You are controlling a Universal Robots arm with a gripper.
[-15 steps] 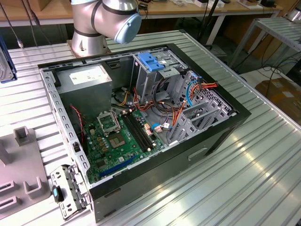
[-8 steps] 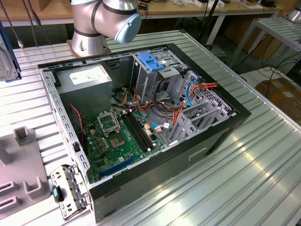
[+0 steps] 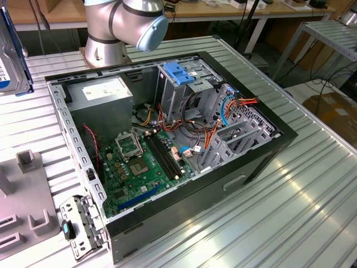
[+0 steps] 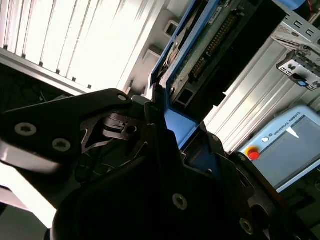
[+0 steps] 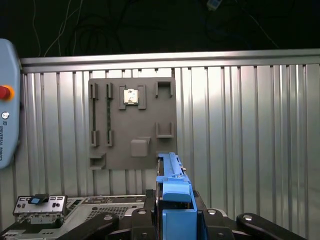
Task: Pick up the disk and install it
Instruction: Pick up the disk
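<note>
ribbed aluminium counter (image 3: 312, 184) fills most of the exterior view, and an open computer case (image 3: 167, 139) lies on it in the middle of the frame with its side panel off. inside it show a green motherboard (image 3: 142, 162), a grey power supply (image 3: 100, 95) toward the upper left, and a tall metal drive cage (image 3: 184, 89) topped by a light-blue latch plate (image 3: 179, 72). the arm's grey base (image 3: 111, 30) stands just behind the case at the top of the frame. a grey fixture plate (image 3: 22, 206) with raised blocks lies at the exterior view's lower left, and a small metal bracket (image 3: 78, 226) with a blue clip sits just beside the case's near corner.

the disk (image 3: 11, 56) is off the counter, up at the exterior view's upper left edge and well apart from the drive cage. in the first wrist view the claw (image 5: 173, 212) is closed onto the disk (image 5: 172, 185), its black fingers (image 5: 147, 210) pressed to either flank of the bright blue rail, which is seen edge-on. the same view looks past the disk to the fixture plate (image 5: 132, 125), the bracket (image 5: 40, 205) and a pale-blue teach pendant (image 5: 7, 100).

in the second wrist view the claw (image 4: 167, 122) clamps the blue end of the disk (image 4: 210, 45), whose circuit-board face is turned to the camera. the pendant (image 4: 285, 140) lies beyond it.
</note>
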